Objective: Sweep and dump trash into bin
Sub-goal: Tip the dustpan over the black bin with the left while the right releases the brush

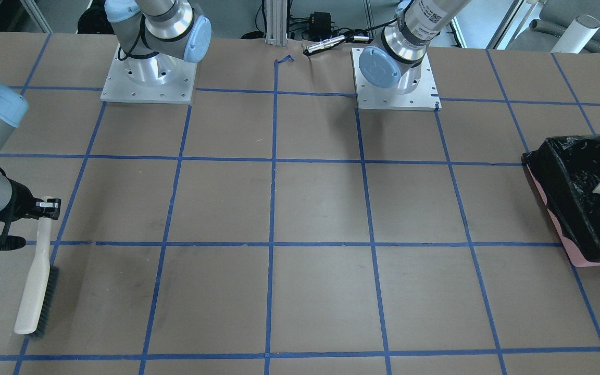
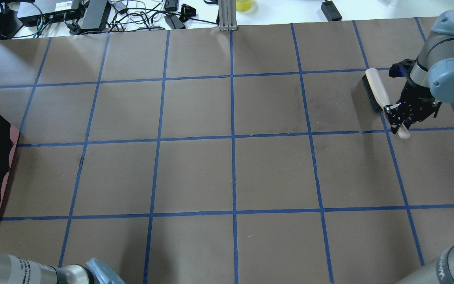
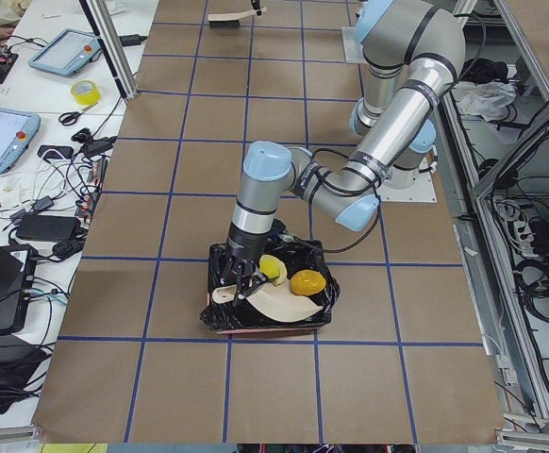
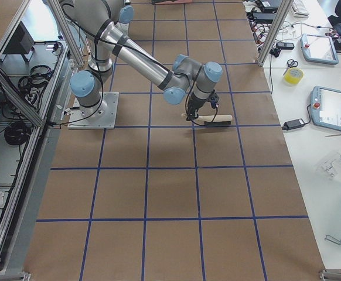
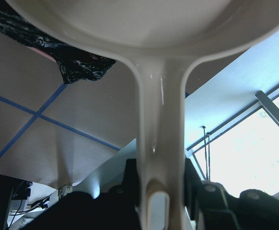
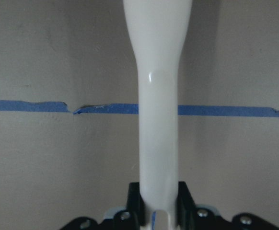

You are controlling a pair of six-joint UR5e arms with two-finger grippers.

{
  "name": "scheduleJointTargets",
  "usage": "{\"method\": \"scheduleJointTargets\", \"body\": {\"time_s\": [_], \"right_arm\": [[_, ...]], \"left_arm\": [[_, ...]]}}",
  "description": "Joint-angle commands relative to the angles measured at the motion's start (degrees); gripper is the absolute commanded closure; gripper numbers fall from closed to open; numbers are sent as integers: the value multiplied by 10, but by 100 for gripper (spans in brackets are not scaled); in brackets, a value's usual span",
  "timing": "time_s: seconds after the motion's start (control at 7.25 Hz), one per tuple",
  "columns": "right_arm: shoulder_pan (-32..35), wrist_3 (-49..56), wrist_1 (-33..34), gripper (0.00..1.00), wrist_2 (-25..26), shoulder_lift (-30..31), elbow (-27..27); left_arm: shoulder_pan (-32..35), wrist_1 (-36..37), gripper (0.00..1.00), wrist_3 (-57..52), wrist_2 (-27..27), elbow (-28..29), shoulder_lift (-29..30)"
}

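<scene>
My left gripper is clamped on the dustpan by its handle. The trash sits in the pan straight out ahead of it, with the bin right underneath. My right gripper is gripping the brush, way further off.

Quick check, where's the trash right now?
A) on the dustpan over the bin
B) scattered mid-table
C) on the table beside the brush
A: the trash sits on the dustpan, which the left end effector holds above the bin.
</scene>
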State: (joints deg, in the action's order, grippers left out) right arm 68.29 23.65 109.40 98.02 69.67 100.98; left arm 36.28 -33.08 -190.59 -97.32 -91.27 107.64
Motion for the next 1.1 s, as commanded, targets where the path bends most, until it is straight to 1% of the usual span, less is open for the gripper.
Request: {"method": "scheduleJointTargets", "body": {"time_s": [0.0, 0.28, 0.41, 0.55, 0.69, 0.83, 0.97], "right_arm": [[0, 4, 3, 68, -2, -6, 0], [0, 1, 4, 53, 0, -9, -1], [0, 0, 4, 49, 1, -9, -1], [0, 0, 5, 38, -2, -9, -1], [0, -2, 5, 33, -2, -8, -2], [0, -3, 2, 27, -3, -2, -8], [0, -2, 6, 19, -4, 13, -24]], "left_arm": [[-4, 67, 91, -13, 8, -57, -29], [-3, 77, 91, -14, 8, -63, -35], [-1, 107, 90, -14, 9, -66, -39], [2, 109, 91, -12, 9, -66, -43], [0, 61, 92, -12, 11, -50, -43], [2, -29, 92, -2, 11, -3, -31], [3, -170, 95, 10, 13, 75, -20]]}}
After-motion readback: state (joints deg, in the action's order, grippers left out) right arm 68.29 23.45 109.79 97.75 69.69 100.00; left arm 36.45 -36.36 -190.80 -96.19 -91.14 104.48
